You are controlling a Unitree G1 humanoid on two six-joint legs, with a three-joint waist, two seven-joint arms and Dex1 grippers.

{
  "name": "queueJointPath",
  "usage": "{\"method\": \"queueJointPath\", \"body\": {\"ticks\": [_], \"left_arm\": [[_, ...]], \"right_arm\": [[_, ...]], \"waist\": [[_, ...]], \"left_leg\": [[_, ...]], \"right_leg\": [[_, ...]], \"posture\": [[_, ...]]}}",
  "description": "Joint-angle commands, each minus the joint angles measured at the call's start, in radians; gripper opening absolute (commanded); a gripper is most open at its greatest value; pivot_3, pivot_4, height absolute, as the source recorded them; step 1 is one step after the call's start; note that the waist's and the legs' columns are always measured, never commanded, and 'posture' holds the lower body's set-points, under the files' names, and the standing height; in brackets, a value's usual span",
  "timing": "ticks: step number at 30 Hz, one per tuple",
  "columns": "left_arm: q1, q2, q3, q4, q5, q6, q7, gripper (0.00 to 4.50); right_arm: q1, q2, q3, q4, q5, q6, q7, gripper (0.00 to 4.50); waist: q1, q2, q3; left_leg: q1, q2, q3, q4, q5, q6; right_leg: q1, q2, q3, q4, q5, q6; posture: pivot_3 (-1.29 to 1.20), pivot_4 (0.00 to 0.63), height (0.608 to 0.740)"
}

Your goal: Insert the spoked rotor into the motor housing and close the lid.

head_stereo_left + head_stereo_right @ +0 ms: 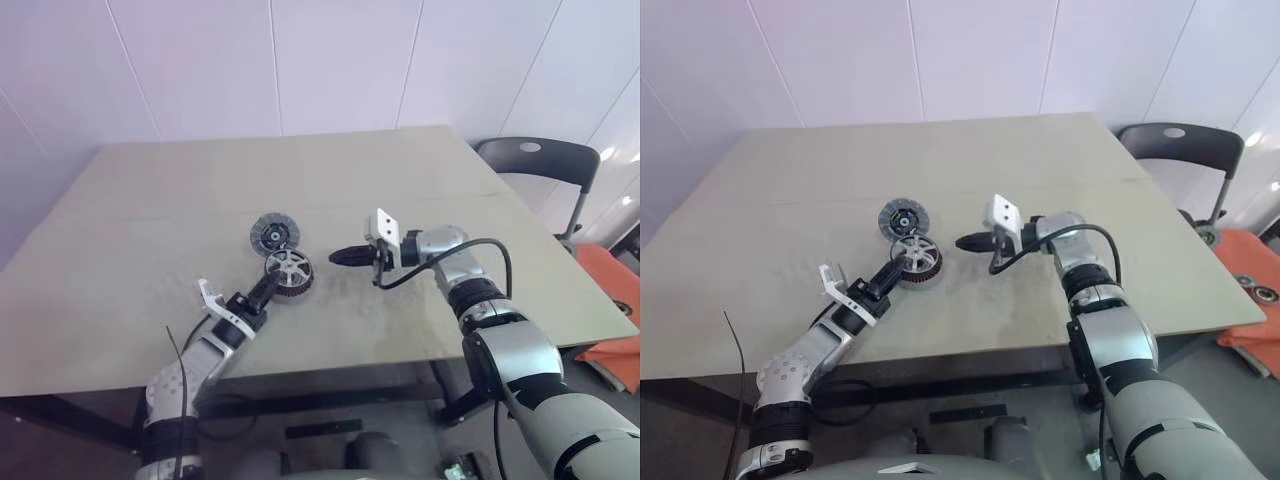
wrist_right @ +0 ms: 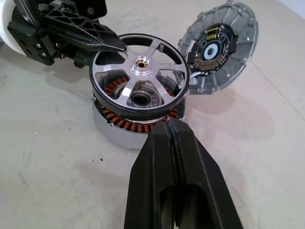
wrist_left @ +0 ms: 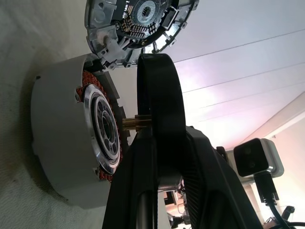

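The spoked rotor (image 2: 138,81) sits tilted on top of the motor housing (image 2: 125,130), not fully seated, with the copper-red windings showing beneath its rim, near the middle of the pale surface (image 1: 400,190). The left gripper (image 1: 270,283) reaches in from the near left and pinches the rotor's rim between its narrowly parted black fingers (image 2: 102,40), one finger over the outer edge, as seen in the right wrist view. The lid (image 1: 273,233) lies just beyond the housing on the far side, its edge touching or very nearly touching the housing; in the right wrist view it appears propped at an angle, its dark centre and circuit face turned toward the rotor. The right gripper (image 1: 345,257) hovers to the right of the housing, pointing left toward it, its fingers (image 2: 188,157) pressed together and holding nothing, their tips close to the housing's side. A dark chair (image 1: 545,160) stands past the surface's far right corner, and a white panelled wall (image 1: 300,60) rises behind.
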Motion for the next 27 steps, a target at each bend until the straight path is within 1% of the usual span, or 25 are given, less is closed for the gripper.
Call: {"method": "queueJointPath", "body": {"ticks": [1,4,6,9,15,19,24,27], "left_arm": [[0.012,-0.001,0.011,-0.011,0.015,-0.001,0.006,0.42],[0.013,-0.003,0.014,-0.009,0.027,-0.007,0.013,0.42],[0.009,-0.001,0.013,0.003,0.043,-0.012,0.018,1.15],[0.005,-0.002,0.018,0.013,0.039,0.003,0.025,2.04],[0.005,0.007,0.033,-0.001,0.037,0.011,0.05,2.04],[0.028,0.045,0.052,-0.066,-0.006,0.05,0.059,2.04],[0.105,0.157,0.069,-0.202,-0.077,0.146,0.055,2.04],[0.14,0.235,0.112,-0.244,-0.136,0.188,0.062,2.04]], "right_arm": [[-0.013,0.007,0.003,-0.033,0.005,-0.017,-0.008,0.0],[-0.012,0.006,0.006,-0.034,0.007,-0.018,-0.009,0.0],[-0.012,0.006,0.006,-0.033,0.007,-0.018,-0.01,0.0],[-0.012,0.006,0.007,-0.032,0.005,-0.018,-0.015,0.0],[-0.008,0.004,0.008,-0.03,0.002,-0.019,-0.019,0.0],[-0.006,0.004,0.008,-0.026,-0.003,-0.022,-0.025,0.0],[-0.006,0.008,0.013,-0.016,-0.011,-0.03,-0.04,0.0],[-0.01,0.012,0.014,-0.01,-0.013,-0.031,-0.045,0.0]], "waist": [[-0.003,0.0,0.0],[-0.008,0.0,0.0],[-0.011,0.0,0.0],[-0.012,0.0,0.0],[-0.013,0.0,0.0],[-0.014,0.0,0.0],[-0.015,0.0,0.0],[-0.011,0.0,0.0]], "left_leg": [[0.0,0.0,0.0,0.0,0.0,0.0],[0.0,0.0,0.0,0.0,0.0,0.0],[0.0,0.0,0.0,0.0,0.0,0.0],[0.0,0.0,0.0,0.0,0.0,0.0],[0.002,0.0,-0.001,0.002,0.0,0.0],[0.002,0.0,-0.001,0.002,0.0,0.0],[0.001,0.001,-0.001,-0.001,0.0,0.0],[0.0,0.002,-0.002,-0.003,0.0,0.0]], "right_leg": [[0.0,0.0,0.0,0.0,0.0,0.0],[0.0,0.0,0.0,0.0,0.0,0.001],[0.0,0.0,0.0,0.0,0.001,0.001],[0.001,0.0,0.0,0.0,0.001,0.001],[0.003,0.0,0.0,0.0,0.0,-0.001],[0.003,0.0,0.0,0.001,0.001,0.001],[-0.001,0.001,0.001,0.001,0.001,0.002],[-0.002,0.0,0.001,0.001,0.001,0.001]], "posture": [[0.0,0.0,0.74],[0.0,0.0,0.74],[0.0,0.0,0.74],[0.0,0.0,0.74],[0.0,0.0,0.74],[0.0,0.0,0.74],[0.0,0.0,0.74],[0.0,0.0,0.74]]}}
